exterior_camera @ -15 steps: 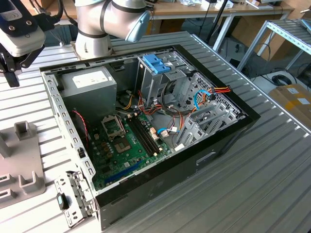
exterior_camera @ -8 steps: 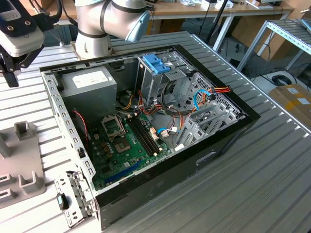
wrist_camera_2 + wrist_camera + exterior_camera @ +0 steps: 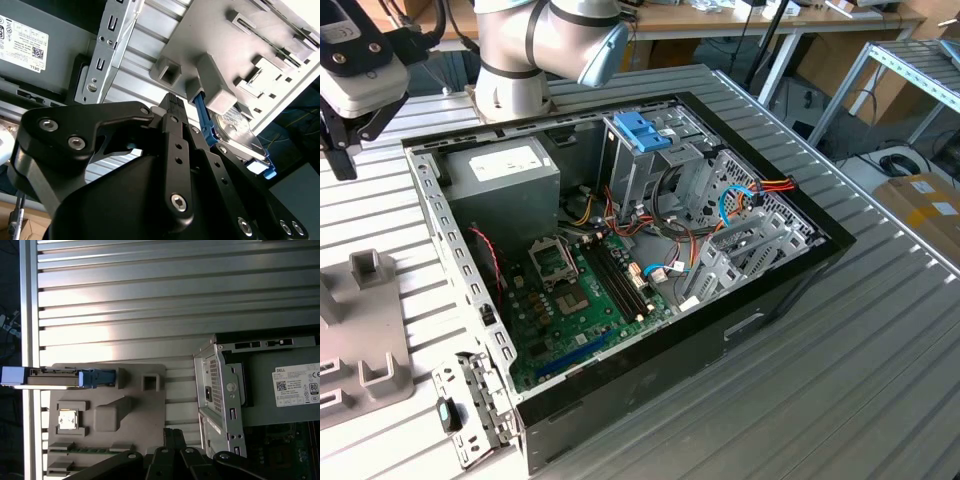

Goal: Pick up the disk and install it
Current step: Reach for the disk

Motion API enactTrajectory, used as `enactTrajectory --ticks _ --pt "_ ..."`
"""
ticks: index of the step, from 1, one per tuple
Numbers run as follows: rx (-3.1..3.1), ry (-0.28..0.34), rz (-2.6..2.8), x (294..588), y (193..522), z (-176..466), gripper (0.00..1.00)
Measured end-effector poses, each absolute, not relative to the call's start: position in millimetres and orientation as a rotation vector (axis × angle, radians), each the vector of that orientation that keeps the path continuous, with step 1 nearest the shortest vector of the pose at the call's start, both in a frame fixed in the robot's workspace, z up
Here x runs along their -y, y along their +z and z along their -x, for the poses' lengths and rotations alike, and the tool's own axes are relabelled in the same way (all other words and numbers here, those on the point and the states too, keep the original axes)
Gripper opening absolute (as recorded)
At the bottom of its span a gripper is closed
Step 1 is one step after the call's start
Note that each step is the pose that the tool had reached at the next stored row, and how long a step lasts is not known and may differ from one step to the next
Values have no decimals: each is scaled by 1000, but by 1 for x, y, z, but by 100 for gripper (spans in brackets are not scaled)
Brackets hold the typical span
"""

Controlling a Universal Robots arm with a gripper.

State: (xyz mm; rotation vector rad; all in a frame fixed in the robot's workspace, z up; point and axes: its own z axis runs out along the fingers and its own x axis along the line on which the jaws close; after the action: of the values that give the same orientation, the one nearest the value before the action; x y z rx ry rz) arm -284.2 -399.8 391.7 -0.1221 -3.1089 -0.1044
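Gripper (image 3: 174,102) (upper left of the exterior view), clenched on nothing, beside the disk (image 3: 235,131) standing edgewise in its grey holder (image 3: 215,45); we judge that closed jaws could topple it.

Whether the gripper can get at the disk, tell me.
Probably yes: the disk stands on edge in the grey holder, its upper edge bare, with nothing between it and the gripper close by.
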Motion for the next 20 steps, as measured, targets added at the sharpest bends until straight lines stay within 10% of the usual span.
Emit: enactTrajectory --ticks 20 --pt "3109 -104 122 400 391 293 11"
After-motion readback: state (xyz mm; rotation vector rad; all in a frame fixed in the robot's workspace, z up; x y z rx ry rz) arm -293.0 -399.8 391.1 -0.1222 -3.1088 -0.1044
